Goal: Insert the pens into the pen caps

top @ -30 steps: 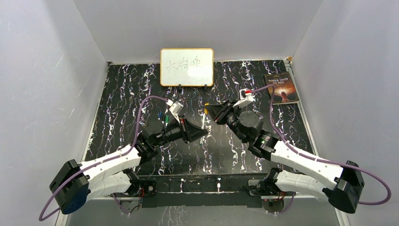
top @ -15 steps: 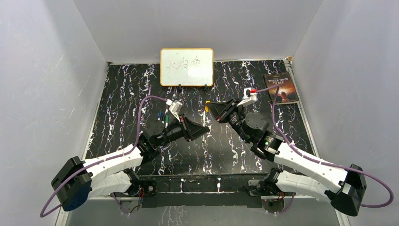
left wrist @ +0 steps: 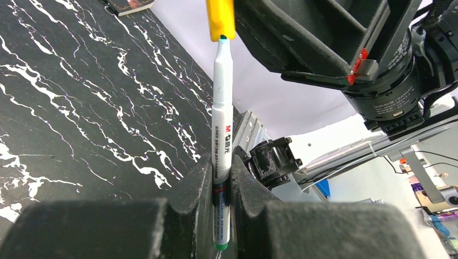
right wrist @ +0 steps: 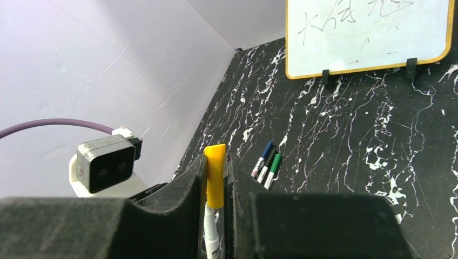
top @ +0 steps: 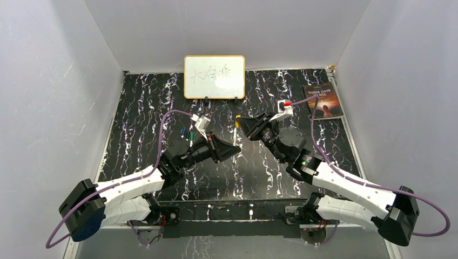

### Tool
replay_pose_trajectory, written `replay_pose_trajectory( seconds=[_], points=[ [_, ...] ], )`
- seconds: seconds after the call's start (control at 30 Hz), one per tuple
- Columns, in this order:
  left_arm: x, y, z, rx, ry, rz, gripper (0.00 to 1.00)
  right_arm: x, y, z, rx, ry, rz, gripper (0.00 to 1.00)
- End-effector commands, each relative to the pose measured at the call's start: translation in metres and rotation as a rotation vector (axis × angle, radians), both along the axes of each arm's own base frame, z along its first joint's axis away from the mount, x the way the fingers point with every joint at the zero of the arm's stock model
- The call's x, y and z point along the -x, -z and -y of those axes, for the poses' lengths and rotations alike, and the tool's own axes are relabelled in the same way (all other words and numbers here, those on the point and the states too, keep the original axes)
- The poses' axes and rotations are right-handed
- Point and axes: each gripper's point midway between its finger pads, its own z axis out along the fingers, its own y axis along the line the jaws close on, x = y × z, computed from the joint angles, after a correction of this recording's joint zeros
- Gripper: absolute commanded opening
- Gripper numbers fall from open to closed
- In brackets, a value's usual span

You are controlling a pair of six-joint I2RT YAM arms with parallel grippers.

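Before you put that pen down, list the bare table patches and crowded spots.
Bare: the table's far-left corner, left of the whiteboard; the strip between whiteboard and book; the right side nearer than the book. Crowded: centre, where left gripper with pen meets right gripper with yellow cap, and three pens lying just left.

since a second ago our left gripper (top: 236, 147) has slid a little to the right and away from the bases, bringing the pen (left wrist: 222, 108) closer to the yellow cap (left wrist: 221, 19). our right gripper (top: 239, 121) has edged toward the far side, its arm stretched out a little more. most of this happened in the first half second. the pen's tip now sits at the cap's mouth.
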Motion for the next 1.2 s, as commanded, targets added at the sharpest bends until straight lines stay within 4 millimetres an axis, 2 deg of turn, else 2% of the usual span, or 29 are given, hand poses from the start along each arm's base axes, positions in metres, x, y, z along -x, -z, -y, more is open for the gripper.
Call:
replay_pose_trajectory(
  seconds=[0.0, 0.37, 0.67, 1.17],
  points=[
    [0.002, -0.021, 0.001, 0.037, 0.006, 0.062, 0.0, -0.006, -0.042, 0.003, -0.075, 0.025, 0.09, 0.0],
    [0.001, -0.022, 0.0, 0.027, 0.002, 0.068, 0.0, -0.01, -0.049, 0.001, -0.074, 0.021, 0.105, 0.0],
    [0.002, -0.029, 0.002, 0.042, 0.012, 0.075, 0.0, -0.009, -0.037, -0.003, -0.061, -0.005, 0.087, 0.0],
    [0.003, -0.036, -0.003, 0.059, 0.002, 0.084, 0.0, -0.007, -0.032, -0.007, -0.068, -0.023, 0.075, 0.0]
  ],
)
